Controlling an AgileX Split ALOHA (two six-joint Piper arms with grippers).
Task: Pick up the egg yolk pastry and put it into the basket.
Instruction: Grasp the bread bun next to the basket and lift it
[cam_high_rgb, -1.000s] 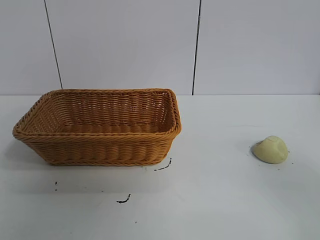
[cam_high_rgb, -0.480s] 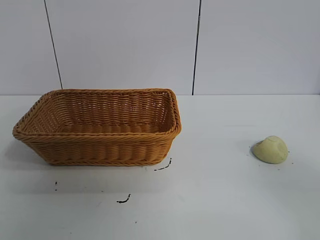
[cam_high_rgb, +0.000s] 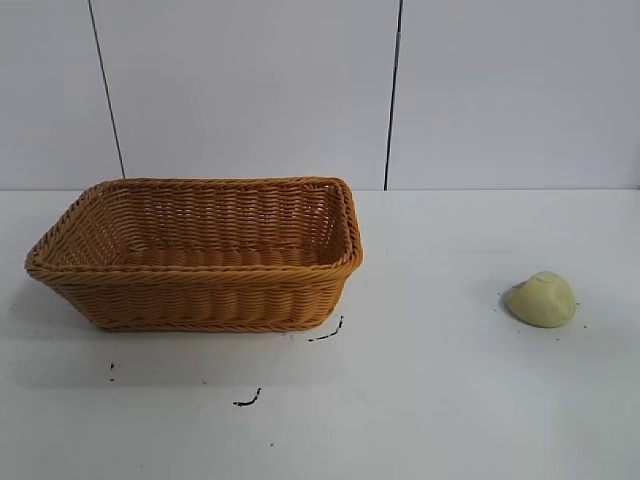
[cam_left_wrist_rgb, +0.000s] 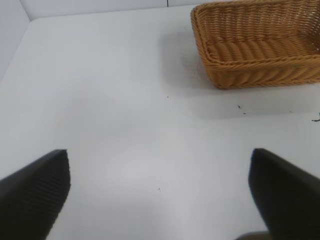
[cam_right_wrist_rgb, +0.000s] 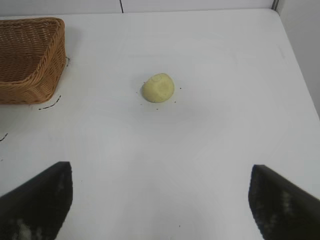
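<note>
The egg yolk pastry (cam_right_wrist_rgb: 158, 88) is seen on the counter (cam_high_rgb: 450, 400), well apart from the basket (cam_high_rgb: 200, 255). The right gripper (cam_right_wrist_rgb: 160, 200) is held spread wide, short of the pastry; the left gripper (cam_left_wrist_rgb: 160, 195) is likewise parted.

Baskets: one large orange-brown woven wicker basket (cam_high_rgb: 195, 255) is sitting at nine o'clock.
Pastries: one small pale yellow dome-shaped egg yolk pastry (cam_high_rgb: 541, 299) is lying at three o'clock.
Black scuff marks (cam_high_rgb: 247, 400): two curved ones are showing.
</note>
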